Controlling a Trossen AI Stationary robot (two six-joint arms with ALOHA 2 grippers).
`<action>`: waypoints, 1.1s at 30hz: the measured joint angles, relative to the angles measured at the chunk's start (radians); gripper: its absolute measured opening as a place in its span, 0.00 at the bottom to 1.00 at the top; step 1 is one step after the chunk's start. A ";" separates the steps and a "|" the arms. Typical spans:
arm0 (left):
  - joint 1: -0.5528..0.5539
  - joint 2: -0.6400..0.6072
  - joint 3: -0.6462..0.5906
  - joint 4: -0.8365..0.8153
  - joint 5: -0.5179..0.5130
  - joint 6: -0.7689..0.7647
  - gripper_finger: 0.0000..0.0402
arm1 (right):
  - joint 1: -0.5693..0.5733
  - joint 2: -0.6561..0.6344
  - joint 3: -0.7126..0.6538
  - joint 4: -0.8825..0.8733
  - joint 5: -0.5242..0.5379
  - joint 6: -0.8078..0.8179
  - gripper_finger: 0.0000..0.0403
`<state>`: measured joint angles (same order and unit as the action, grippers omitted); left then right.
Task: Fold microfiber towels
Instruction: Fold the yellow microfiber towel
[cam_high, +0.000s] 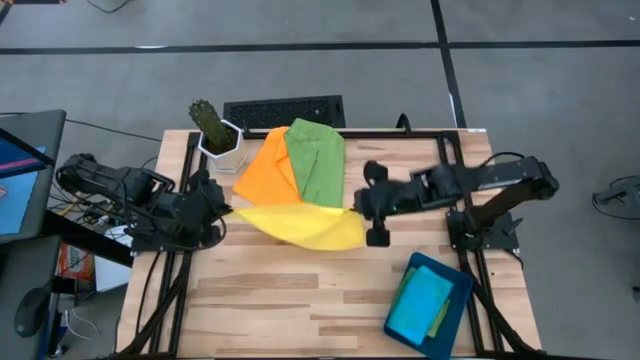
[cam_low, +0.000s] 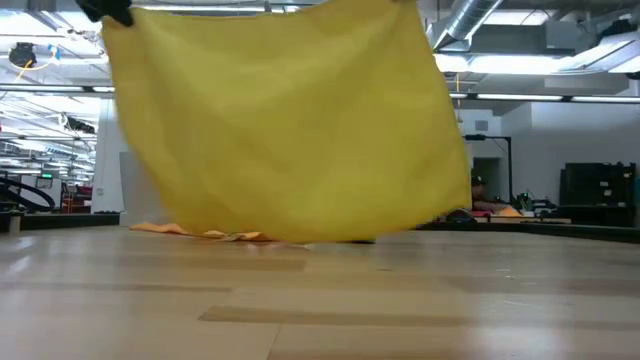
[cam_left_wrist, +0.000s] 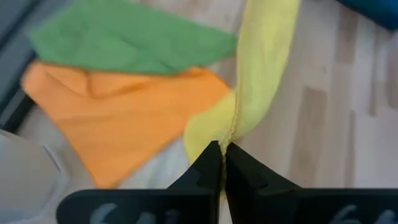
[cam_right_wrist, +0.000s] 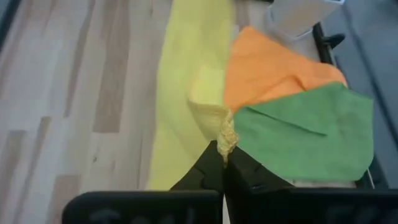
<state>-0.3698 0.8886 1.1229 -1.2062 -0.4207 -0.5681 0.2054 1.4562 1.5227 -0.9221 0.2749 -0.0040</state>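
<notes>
**Yellow towel up in the air, two more waiting behind it**

Here's the yellow towel (cam_high: 300, 226), lifted clear of the table (cam_high: 300, 310) and stretched between both arms, hanging like a curtain across the low view with its bottom edge just off the wood. No fold in it yet, by my reading.

Work done so far: the teal tray (cam_high: 455, 320), well off to the right-arm side of the yellow towel and nearer the table's front edge, already holds a bright blue towel (cam_high: 418, 303) with a strip of green peeking out beside it. Those look folded and put away. What's left: the orange towel (cam_high: 268, 170) and the green towel (cam_high: 318, 160) lie loose and overlapping just behind the yellow one, toward the potted cactus (cam_high: 212, 125) and the keyboard (cam_high: 284, 111). So roughly two of five finished, I'd judge, with this third in hand.

Now the grip. The left gripper (cam_left_wrist: 222, 155) has its fingers pressed together, pinching one corner of the yellow towel. The right gripper (cam_right_wrist: 224, 154) is likewise clamped tight on the opposite corner, a bunched tuft of yellow poking out of the pinch.
</notes>
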 joint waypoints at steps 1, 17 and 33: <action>-0.001 0.001 0.000 -0.012 0.009 -0.002 0.00 | 0.011 -0.018 -0.058 0.053 0.026 0.003 0.04; 0.132 0.184 0.299 -0.269 -0.259 0.152 0.00 | -0.165 -0.115 -0.371 0.660 0.203 -0.280 0.04; -0.292 0.293 -0.021 -0.022 0.029 -0.382 0.00 | 0.229 0.021 -0.527 0.577 0.165 0.264 0.04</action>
<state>-0.6617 1.1820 1.1023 -1.2278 -0.3921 -0.9506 0.4345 1.4770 0.9959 -0.3448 0.4402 0.2604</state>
